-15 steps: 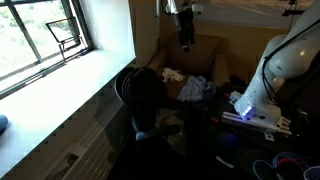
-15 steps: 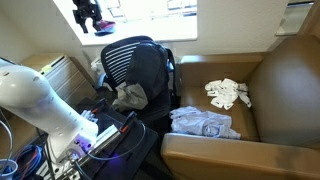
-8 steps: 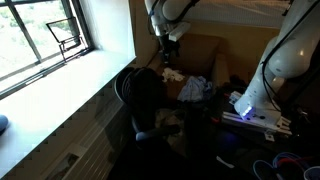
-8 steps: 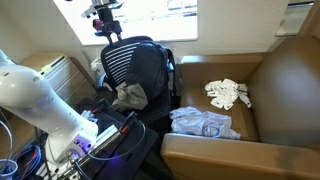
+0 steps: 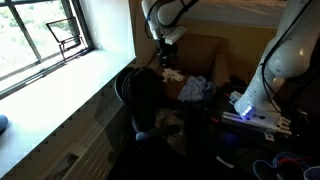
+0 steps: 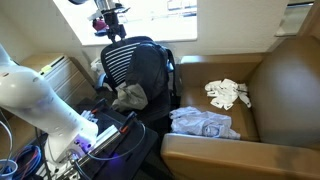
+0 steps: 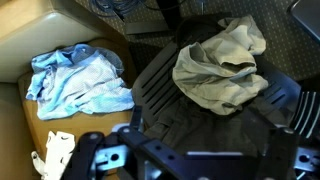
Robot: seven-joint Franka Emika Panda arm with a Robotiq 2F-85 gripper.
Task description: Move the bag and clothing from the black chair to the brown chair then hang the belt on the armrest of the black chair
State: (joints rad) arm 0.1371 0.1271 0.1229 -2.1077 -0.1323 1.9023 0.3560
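The black chair (image 6: 135, 62) (image 5: 143, 100) stands beside the brown chair (image 6: 285, 75) (image 5: 203, 50). A crumpled beige-grey fabric piece (image 6: 129, 97) (image 7: 220, 65) lies on the black chair's seat; whether it is the bag or clothing I cannot tell. A light blue garment (image 6: 204, 123) (image 7: 80, 80) (image 5: 195, 88) and a white crumpled item (image 6: 228, 93) (image 7: 55, 155) (image 5: 173, 74) lie on the brown chair. My gripper (image 6: 108, 24) (image 5: 163, 48) (image 7: 195, 165) hangs open and empty above the black chair's backrest. I cannot make out the belt.
A bright window and a wide sill (image 5: 70, 75) run along one side. The white robot base (image 6: 66, 147) (image 5: 275, 70) with cables and purple-lit electronics (image 6: 95, 140) crowds a black table next to the black chair. Dark fabric (image 6: 155, 70) drapes the black chair's backrest.
My arm has swung from over the windowsill toward the black chair and dropped a little. The jaws stay open. The fabrics have not moved.
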